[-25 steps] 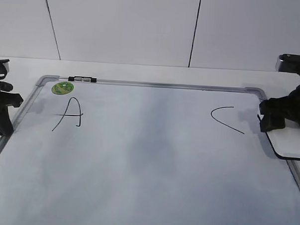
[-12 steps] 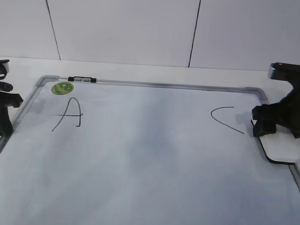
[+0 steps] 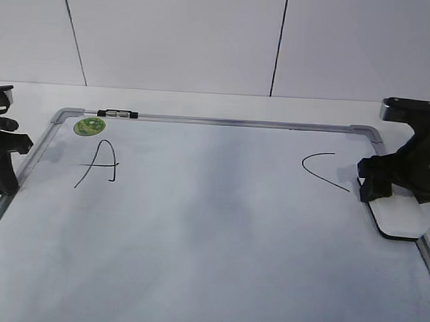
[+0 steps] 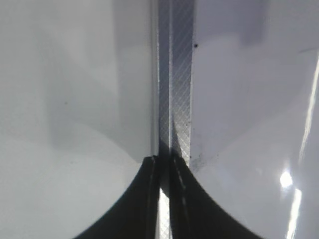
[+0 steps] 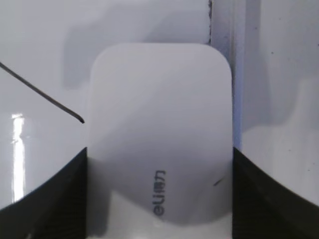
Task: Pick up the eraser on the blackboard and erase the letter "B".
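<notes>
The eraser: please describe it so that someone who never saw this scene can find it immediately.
Find the blackboard, the big white board with a silver-grey frame, and follow it to its right edge. There, just right of the curved "C" stroke, the right gripper has its fingers on either side of the eraser. It is a white rounded-rectangular block with small grey lettering, unlike the slim black-and-silver marker on the top frame.

The white eraser (image 3: 402, 215) is held in the right gripper at the right edge of the silver-framed blackboard (image 3: 202, 120), beside the "C".
</notes>
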You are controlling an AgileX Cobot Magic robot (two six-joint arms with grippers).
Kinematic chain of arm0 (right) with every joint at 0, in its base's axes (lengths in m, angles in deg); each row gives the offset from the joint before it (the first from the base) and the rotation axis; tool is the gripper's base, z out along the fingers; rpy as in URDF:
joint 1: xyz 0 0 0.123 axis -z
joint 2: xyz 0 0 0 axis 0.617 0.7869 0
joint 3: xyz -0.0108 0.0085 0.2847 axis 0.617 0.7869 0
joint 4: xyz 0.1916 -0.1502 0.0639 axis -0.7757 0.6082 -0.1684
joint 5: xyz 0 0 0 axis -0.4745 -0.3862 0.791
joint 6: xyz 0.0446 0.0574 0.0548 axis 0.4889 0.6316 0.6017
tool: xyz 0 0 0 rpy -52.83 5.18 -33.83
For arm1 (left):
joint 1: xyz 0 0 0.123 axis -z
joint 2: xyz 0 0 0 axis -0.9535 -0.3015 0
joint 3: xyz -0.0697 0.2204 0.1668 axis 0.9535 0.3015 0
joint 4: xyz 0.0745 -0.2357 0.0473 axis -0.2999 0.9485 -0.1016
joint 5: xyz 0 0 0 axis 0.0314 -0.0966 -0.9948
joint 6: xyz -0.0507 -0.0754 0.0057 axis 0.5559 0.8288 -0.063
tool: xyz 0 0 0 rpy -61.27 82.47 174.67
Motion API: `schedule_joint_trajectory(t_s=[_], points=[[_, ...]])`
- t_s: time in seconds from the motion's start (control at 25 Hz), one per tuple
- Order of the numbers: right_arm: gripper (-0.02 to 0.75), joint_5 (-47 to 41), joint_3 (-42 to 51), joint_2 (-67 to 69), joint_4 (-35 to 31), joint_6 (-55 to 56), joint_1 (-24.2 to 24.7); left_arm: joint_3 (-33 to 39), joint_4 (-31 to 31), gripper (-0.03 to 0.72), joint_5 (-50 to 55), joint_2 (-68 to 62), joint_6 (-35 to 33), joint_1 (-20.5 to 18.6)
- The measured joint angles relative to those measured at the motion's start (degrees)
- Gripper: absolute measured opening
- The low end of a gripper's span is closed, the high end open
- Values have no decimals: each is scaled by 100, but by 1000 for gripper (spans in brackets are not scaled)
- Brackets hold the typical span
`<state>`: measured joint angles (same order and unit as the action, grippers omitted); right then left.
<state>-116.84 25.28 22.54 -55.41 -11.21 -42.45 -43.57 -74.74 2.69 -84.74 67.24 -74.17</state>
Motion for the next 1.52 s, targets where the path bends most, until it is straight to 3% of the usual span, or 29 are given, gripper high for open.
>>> schedule_joint_trajectory(t_s=[0.76,1.04,1.52], points=[[549,-93,0,8,0,-58,0,0,0,14,12,0,0,0],[601,-513,0,22,-51,-65,0,0,0,14,14,0,0,0],[600,-1668,-645,22,-50,-65,0,0,0,14,37,0,0,0]])
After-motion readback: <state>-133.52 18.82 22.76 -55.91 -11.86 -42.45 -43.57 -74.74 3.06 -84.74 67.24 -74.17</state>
